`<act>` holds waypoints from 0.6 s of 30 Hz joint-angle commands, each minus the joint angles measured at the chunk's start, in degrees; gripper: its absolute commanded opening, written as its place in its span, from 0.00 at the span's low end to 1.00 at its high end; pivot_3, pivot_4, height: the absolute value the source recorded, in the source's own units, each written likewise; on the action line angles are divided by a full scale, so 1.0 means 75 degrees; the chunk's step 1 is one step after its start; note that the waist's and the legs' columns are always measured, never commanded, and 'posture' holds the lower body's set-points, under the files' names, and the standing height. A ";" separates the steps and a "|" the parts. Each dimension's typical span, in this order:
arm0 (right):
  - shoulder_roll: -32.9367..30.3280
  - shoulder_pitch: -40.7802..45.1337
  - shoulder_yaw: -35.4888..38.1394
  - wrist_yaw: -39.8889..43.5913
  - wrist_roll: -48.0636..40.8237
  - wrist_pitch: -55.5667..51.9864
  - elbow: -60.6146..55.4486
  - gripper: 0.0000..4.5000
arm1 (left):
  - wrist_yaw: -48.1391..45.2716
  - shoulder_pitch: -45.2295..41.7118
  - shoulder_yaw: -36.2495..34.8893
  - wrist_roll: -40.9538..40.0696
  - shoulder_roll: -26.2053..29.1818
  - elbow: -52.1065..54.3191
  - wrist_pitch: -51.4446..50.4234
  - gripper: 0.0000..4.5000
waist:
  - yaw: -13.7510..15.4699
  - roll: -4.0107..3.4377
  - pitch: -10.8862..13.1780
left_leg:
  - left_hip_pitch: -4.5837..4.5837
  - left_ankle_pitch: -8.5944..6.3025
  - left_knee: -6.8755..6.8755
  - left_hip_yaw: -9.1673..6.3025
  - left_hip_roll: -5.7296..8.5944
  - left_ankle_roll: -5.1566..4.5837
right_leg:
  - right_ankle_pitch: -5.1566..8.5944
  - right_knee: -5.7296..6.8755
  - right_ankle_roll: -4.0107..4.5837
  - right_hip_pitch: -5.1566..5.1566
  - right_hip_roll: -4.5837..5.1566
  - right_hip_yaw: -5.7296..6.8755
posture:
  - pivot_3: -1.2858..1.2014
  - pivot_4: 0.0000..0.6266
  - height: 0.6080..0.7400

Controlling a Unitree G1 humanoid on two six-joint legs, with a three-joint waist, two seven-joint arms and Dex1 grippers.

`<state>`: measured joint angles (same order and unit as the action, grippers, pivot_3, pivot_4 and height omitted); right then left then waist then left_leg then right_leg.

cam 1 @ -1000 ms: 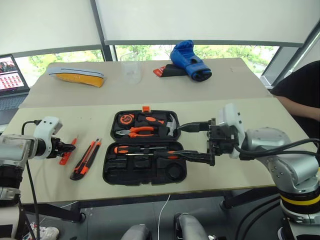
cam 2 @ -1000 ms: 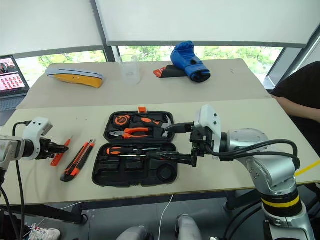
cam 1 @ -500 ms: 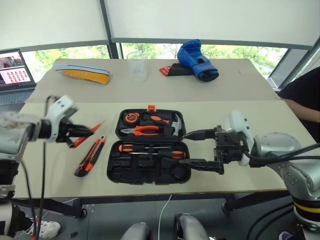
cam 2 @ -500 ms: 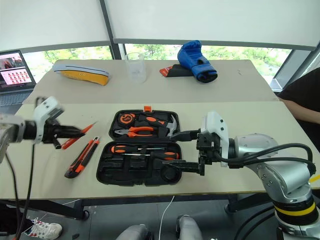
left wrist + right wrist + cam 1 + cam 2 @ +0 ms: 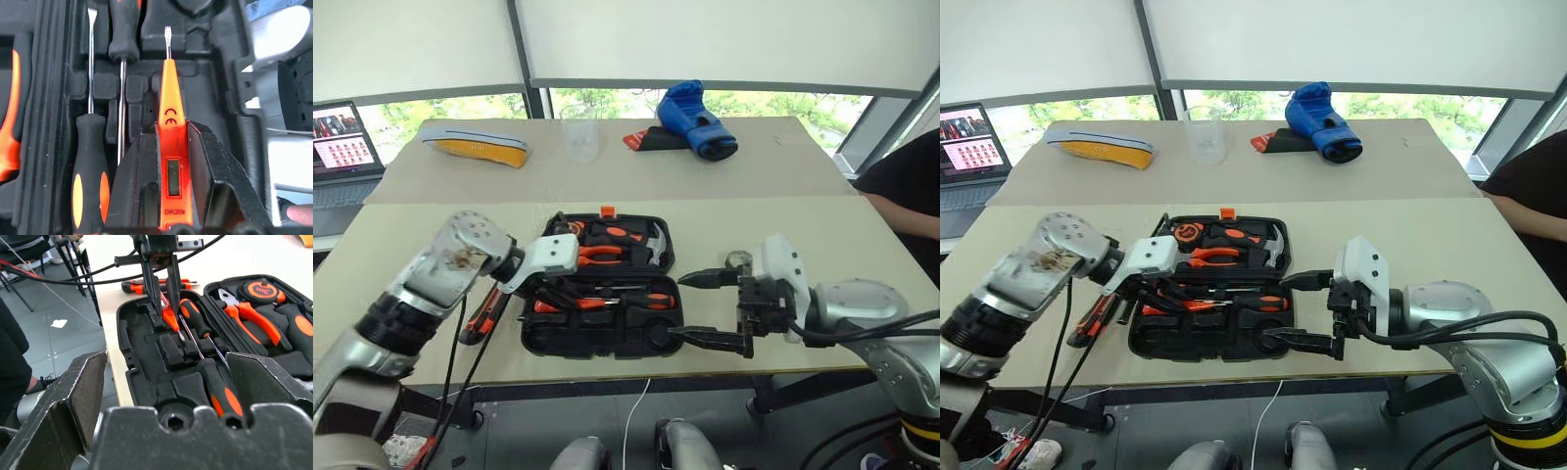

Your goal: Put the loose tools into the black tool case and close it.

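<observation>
The left claw (image 5: 171, 196) was clamped on the slim orange screwdriver (image 5: 169, 122), hovering over the open black tool case (image 5: 597, 338). The right claw (image 5: 705, 308) gaped wide and empty at the case's three o'clock. Released off its slot, the screwdriver could block the lid.

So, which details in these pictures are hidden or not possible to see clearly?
- Slim all-orange screwdriver: in the left wrist view the left gripper covers its sides, so whether it lies in a slot is unclear.
- Orange-black utility knife: partly behind the left arm in the eye views.
- Black plastic tool case: its left part is behind that arm.
- Small dark tape roll: I cannot identify it.
</observation>
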<state>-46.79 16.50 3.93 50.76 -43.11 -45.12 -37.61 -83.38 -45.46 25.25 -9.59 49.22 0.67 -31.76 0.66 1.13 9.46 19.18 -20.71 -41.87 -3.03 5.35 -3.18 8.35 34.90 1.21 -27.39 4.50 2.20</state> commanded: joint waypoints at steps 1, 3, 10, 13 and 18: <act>-0.0010 -0.0085 0.0319 -0.0219 -0.0119 0.0145 -0.0353 1.00 | -0.0105 -0.0138 0.0151 0.0312 -0.0047 -0.0119 0.0096 0.08 | -0.0004 0.0000 0.0000 | 0.0000 -0.0001 0.0000 0.0000 0.0000 -0.0001 | 0.0000 0.0000 0.0000 0.0000 -0.0001 0.0000 | 0.52 0.24 0.93; -0.0005 -0.0118 0.0325 -0.0285 -0.0125 0.0162 -0.0373 1.00 | -0.0145 -0.0100 0.0215 0.0474 -0.0029 -0.0203 0.0292 0.08 | -0.0008 0.0000 0.0000 | 0.0001 -0.0002 0.0001 -0.0001 -0.0001 -0.0003 | 0.0000 0.0000 0.0000 -0.0001 -0.0002 0.0001 | 0.52 0.24 0.93; 0.0030 -0.0129 0.0354 -0.0431 -0.0178 0.0218 -0.0336 1.00 | -0.0295 -0.0050 0.0214 0.0667 -0.0063 -0.0283 0.0512 0.08 | 0.0001 0.0000 0.0000 | 0.0001 -0.0003 0.0000 -0.0001 -0.0001 -0.0004 | 0.0000 -0.0007 0.0000 -0.0001 0.0000 0.0000 | 0.52 0.24 0.93; 0.0036 -0.0112 0.0330 -0.0453 -0.0181 0.0225 -0.0344 1.00 | -0.0220 -0.0076 0.0204 0.0718 -0.0190 -0.0360 0.0457 0.08 | 0.0001 0.0000 0.0000 | 0.0000 -0.0003 0.0000 -0.0001 -0.0001 -0.0005 | 0.0000 -0.0005 0.0000 -0.0001 -0.0001 -0.0001 | 0.52 0.24 0.93; 0.0025 -0.0068 0.0336 -0.0486 -0.0242 0.0196 -0.0362 1.00 | -0.0315 0.0016 -0.0104 0.0518 -0.0069 -0.0174 0.0357 0.46 | 0.0000 0.0000 0.0000 | 0.0001 -0.0003 -0.0001 -0.0001 -0.0001 -0.0005 | 0.0000 -0.0005 0.0000 0.0000 -0.0001 -0.0001 | 0.52 0.24 0.93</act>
<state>-46.58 15.19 4.82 47.32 -43.99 -45.08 -38.86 -85.04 -45.33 27.12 -4.62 47.61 -2.20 -28.81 0.66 1.13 9.46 19.18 -20.73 -41.88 -3.04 5.34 -3.22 8.35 34.87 1.20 -27.39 4.49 2.19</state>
